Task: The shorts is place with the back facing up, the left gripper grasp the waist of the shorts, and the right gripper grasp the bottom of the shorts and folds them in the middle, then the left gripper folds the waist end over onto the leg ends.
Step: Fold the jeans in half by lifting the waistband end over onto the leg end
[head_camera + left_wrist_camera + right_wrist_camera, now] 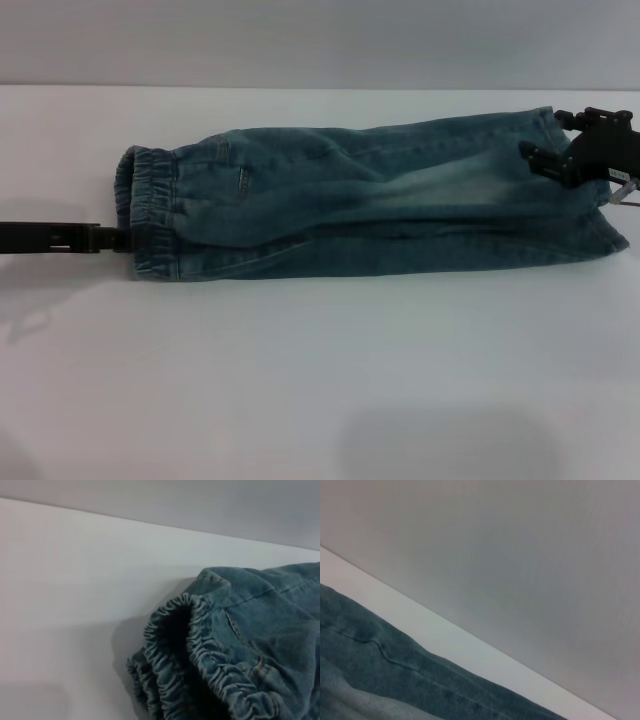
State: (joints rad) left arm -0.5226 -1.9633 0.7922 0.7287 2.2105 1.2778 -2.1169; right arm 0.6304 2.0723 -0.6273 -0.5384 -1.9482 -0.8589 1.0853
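Observation:
The shorts (370, 200) lie folded lengthwise in a long band across the table, faded blue denim with a pale worn patch. The waist (150, 215), a ruffled elastic band, forms the left end; in the left wrist view the waist (200, 665) gapes open close to the camera. The leg ends (590, 215) lie flat at the right. My left gripper (118, 240) reaches in level from the left, its tip at the waist's outer edge. My right gripper (565, 150) sits over the far corner of the leg ends. The right wrist view shows mostly the grey back wall, with a denim seam (380, 650) at the lower left.
The white table (320, 380) stretches wide in front of the shorts, and a narrower strip lies behind them up to the grey back wall (320, 40). Nothing else stands on it.

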